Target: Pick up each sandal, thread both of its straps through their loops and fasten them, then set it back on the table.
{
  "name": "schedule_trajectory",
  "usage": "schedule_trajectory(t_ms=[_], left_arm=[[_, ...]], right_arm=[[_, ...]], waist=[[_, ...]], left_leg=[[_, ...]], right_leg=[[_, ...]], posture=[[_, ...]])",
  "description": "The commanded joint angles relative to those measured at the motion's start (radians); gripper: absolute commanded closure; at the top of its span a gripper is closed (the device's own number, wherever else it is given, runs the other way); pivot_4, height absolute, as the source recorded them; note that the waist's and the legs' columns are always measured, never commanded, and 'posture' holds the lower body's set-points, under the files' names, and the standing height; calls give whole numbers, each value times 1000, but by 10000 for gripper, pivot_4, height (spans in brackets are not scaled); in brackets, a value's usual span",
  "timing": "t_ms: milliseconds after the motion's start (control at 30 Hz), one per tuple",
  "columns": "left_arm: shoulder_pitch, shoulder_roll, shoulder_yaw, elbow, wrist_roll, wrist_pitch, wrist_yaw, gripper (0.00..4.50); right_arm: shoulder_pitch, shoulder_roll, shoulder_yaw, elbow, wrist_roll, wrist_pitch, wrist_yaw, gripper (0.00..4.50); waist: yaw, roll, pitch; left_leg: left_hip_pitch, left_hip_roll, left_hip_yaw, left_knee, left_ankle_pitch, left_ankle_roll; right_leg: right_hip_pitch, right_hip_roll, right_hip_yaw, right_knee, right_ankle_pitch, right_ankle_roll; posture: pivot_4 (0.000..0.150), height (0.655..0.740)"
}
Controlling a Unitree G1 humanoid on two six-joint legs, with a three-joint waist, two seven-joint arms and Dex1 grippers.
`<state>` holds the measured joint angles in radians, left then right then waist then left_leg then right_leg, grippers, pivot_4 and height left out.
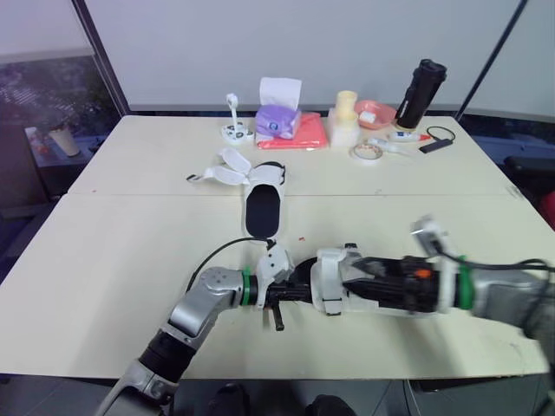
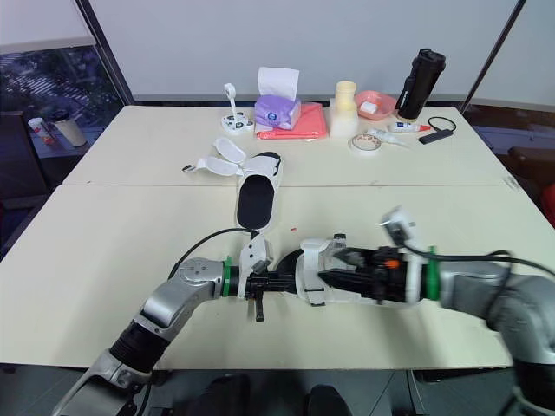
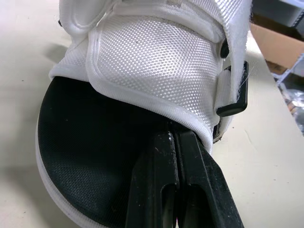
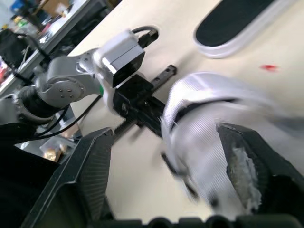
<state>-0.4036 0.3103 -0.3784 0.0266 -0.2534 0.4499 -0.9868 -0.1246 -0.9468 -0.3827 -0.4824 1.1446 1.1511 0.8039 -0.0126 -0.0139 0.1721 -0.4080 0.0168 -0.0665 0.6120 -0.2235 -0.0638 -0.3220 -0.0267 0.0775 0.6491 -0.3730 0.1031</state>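
No text, label, brand, number or sign can be read anywhere. The purple tissue box (image 1: 277,121) shows no legible print. The black bottle (image 1: 421,91), well to the right of the tissue box, shows none either. Any marking on the small tube (image 1: 403,135), also right of the tissue box, is too small to tell. The sandal (image 3: 156,61) shows plain white mesh with no logo.

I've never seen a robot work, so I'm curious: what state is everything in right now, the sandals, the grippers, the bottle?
near sandal: resting on the table.
left gripper: shut, fingers over near sandal's insole.
right gripper: open, fingers above near sandal.
far sandal: lying flat, straps undone.
black bottle: upright, capped.
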Motion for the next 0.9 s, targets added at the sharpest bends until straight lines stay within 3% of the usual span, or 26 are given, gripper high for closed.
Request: schedule_trajectory(t_ms=[33, 467, 900], left_arm=[[47, 39, -83, 83, 44, 85, -33, 45000], [40, 40, -105, 67, 46, 96, -65, 45000], [43, 31, -95, 65, 41, 106, -49, 45000]], right_arm=[[122, -61, 36, -110, -45, -29, 80, 6249], [202, 90, 269, -171, -253, -198, -43, 6249], [194, 157, 281, -137, -306, -218, -123, 6249]], waist=[[1, 0, -1], [1, -2, -1], [1, -2, -2]], left_leg=[[0, 0, 0, 0, 0, 0], [-1, 0, 3, -1, 0, 0], [0, 0, 2, 0, 0, 0]], right_leg=[[0, 0, 0, 0, 0, 0], [-1, 0, 1, -1, -1, 0], [-1, -1, 1, 0, -1, 0]], posture=[[1500, 7400], [1500, 7400], [1500, 7400]])
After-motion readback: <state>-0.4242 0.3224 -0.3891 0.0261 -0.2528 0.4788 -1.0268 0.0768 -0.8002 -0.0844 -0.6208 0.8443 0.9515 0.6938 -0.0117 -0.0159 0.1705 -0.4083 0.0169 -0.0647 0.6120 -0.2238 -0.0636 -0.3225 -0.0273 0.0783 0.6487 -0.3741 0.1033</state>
